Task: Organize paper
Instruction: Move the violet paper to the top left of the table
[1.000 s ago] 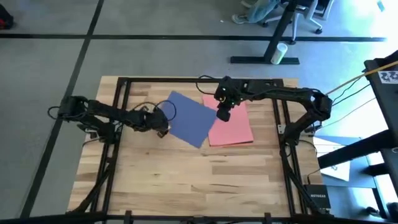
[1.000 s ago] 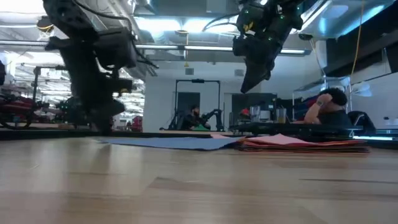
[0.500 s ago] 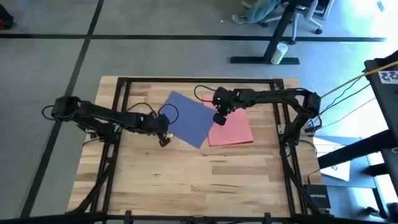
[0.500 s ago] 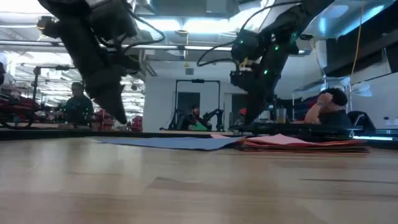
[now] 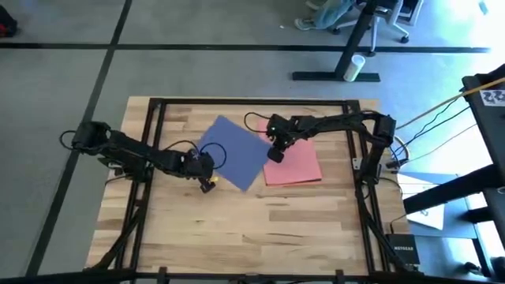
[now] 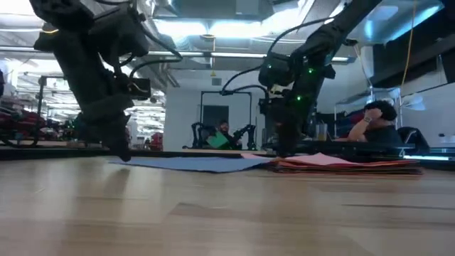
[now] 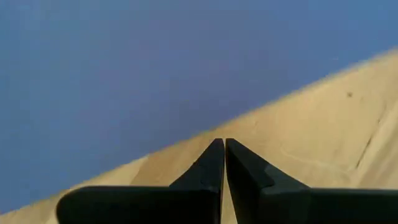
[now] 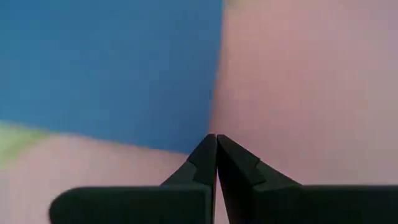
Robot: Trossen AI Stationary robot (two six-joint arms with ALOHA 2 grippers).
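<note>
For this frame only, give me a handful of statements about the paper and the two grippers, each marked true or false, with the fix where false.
1. The blue sheet lies skewed, partly overlapping the pink sheet. True.
2. The left gripper is wide open. False: the left wrist view shows its fingers closed together, with nothing between them.
3. The right gripper is down at the spot where blue and pink meet. True.
4. The left gripper sits over the middle of the pink sheet. False: it is at the blue sheet's edge, over bare table.
5. The blue sheet hangs off the table's edge. False: it lies wholly on the table.
</note>
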